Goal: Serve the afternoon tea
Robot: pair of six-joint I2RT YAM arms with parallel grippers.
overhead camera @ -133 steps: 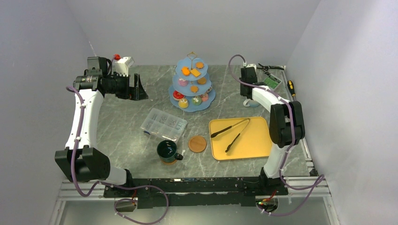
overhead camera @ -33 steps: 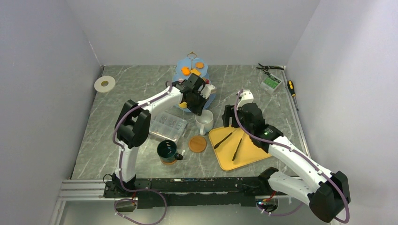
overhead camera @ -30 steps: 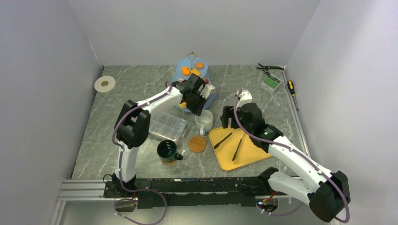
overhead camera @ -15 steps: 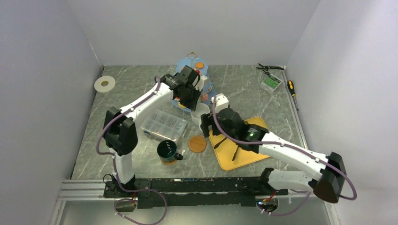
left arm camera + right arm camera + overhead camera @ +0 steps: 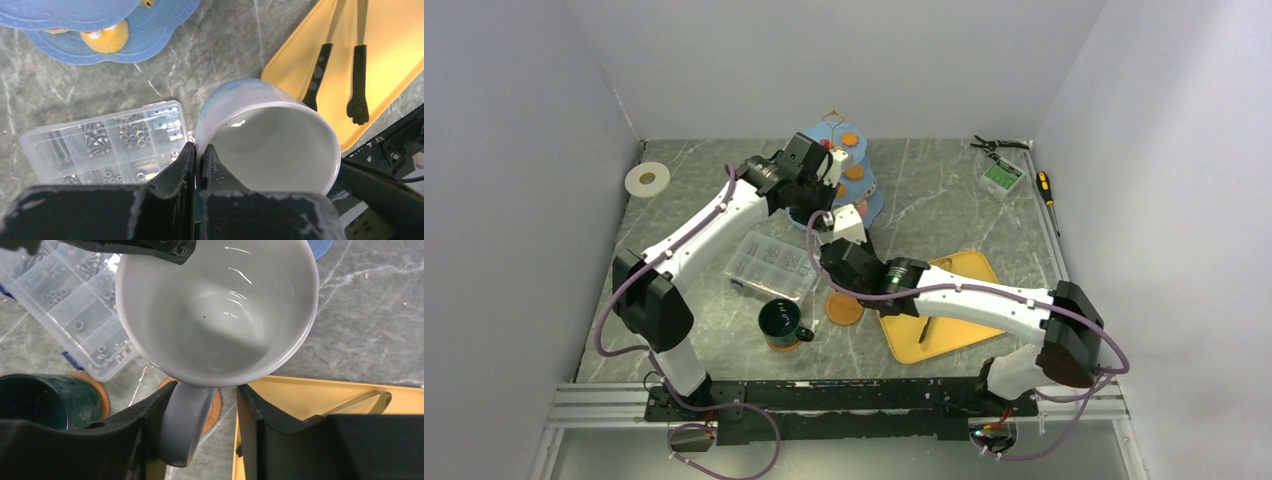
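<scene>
white mug is pinched at its rim by the left gripper, one finger inside and one outside, pressed onto the wall. the right gripper is spread, its fingers either side of the mug's handle. beyond the left fingertips lies the light-blue stand. the dark-green mug sits left of the right gripper's fingers.
</scene>
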